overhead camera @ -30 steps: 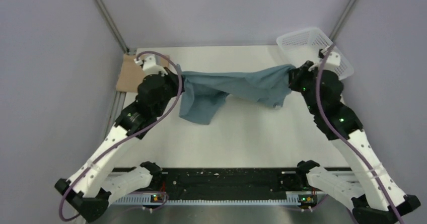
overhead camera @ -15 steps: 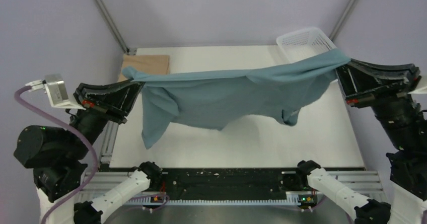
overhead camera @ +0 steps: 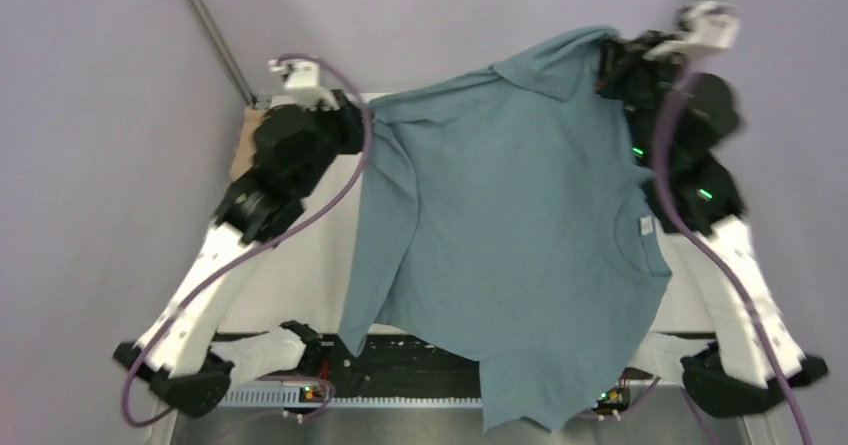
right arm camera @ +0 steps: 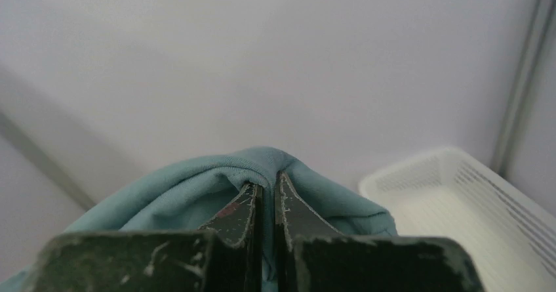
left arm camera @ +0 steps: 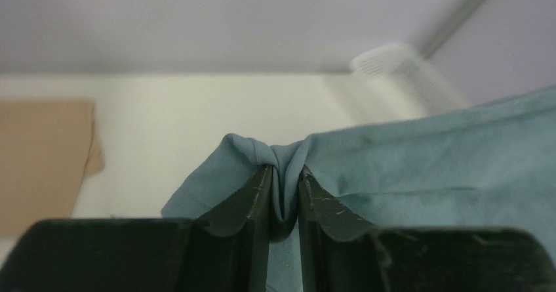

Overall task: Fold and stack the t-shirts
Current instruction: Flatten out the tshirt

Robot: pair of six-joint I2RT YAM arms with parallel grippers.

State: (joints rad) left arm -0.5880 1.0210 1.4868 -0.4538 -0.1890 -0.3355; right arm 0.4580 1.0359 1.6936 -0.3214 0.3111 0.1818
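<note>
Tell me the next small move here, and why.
Probably lower both arms together, draping the teal t-shirt flat onto the table: the left gripper is starting to open on one edge, the right gripper pinches another, and it hangs spread, unfolded, in the air.

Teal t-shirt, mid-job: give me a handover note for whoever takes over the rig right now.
The left tool is starting to open on a bunched edge of the teal t-shirt; the right tool is shut on another edge. The shirt hangs spread between them, unfolded. The tan t-shirt lies flat at the far left corner of the table. Nothing is stacked yet. Left to do: lay the teal one down, fold it, stack both.
</note>
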